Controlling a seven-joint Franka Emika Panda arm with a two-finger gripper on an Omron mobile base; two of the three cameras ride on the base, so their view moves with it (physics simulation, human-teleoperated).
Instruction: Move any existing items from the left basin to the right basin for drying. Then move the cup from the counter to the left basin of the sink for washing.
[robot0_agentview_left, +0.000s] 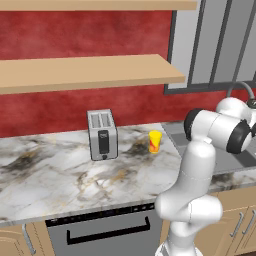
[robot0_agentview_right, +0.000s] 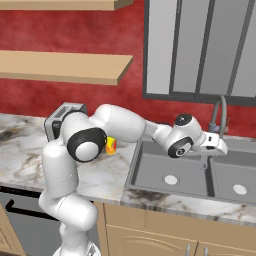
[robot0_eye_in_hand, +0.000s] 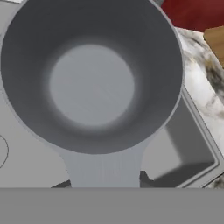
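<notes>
In the left base view the small yellow cup with a red-orange mark (robot0_agentview_left: 155, 141) stands upright on the white-grey marble counter with dark and gold veins (robot0_agentview_left: 55, 172), a little to the right of the silver two-slot toaster (robot0_agentview_left: 102, 134) and apart from it, close to the left edge of the grey metal sink (robot0_agentview_left: 175, 134). Two light wooden shelves (robot0_agentview_left: 90, 72) run along the red wall above, and a dark dishwasher front (robot0_agentview_left: 107, 232) sits under the counter. The white arm reaches to the right, off the frame's edge. In the right base view the arm stretches over the sink, and the gripper (robot0_agentview_right: 214, 145) hangs above the divider between the left basin (robot0_agentview_right: 170, 172) and the right basin (robot0_agentview_right: 235, 182), just in front of the arched grey tap (robot0_agentview_right: 220, 112); the cup shows as a yellow sliver on the counter behind the arm's elbow. Both basins show bare floors with round drains. In the hand view a round grey metal pan with a flat handle (robot0_eye_in_hand: 92, 78) sits right in front of the camera, and the gripper is clenched on that handle, with the sink's grey floor and rim beneath and the marble counter at the upper right.
</notes>
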